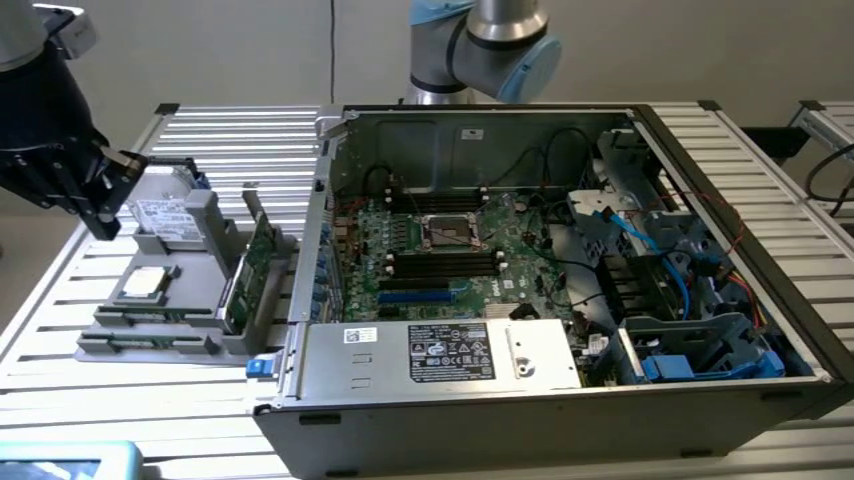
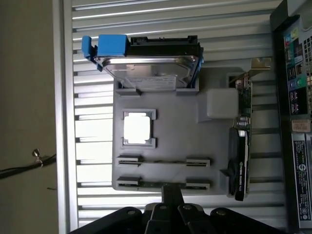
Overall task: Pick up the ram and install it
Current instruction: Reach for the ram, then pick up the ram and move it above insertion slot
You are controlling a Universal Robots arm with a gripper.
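The ram (image 2: 163,185) is a thin green stick lying in the outer pair of holders on the grey parts tray (image 2: 170,141). In the exterior view the ram (image 1: 144,344) lies along the tray's (image 1: 200,300) near edge. A second thin strip (image 2: 163,161) sits in the neighbouring holders. My black gripper (image 1: 100,205) hangs above the tray's side at the exterior view's left, apart from the ram. In the wrist view the gripper (image 2: 171,194) reaches just up to the ram's middle. The motherboard (image 1: 441,250) lies inside the open case.
On the tray lie a hard drive with a blue bracket (image 2: 146,63), a square CPU (image 2: 136,127) and an upright green expansion card (image 1: 254,270). The open computer case (image 1: 561,390) with cables and a power supply takes up the exterior view's right. Slatted table (image 1: 240,140) underneath.
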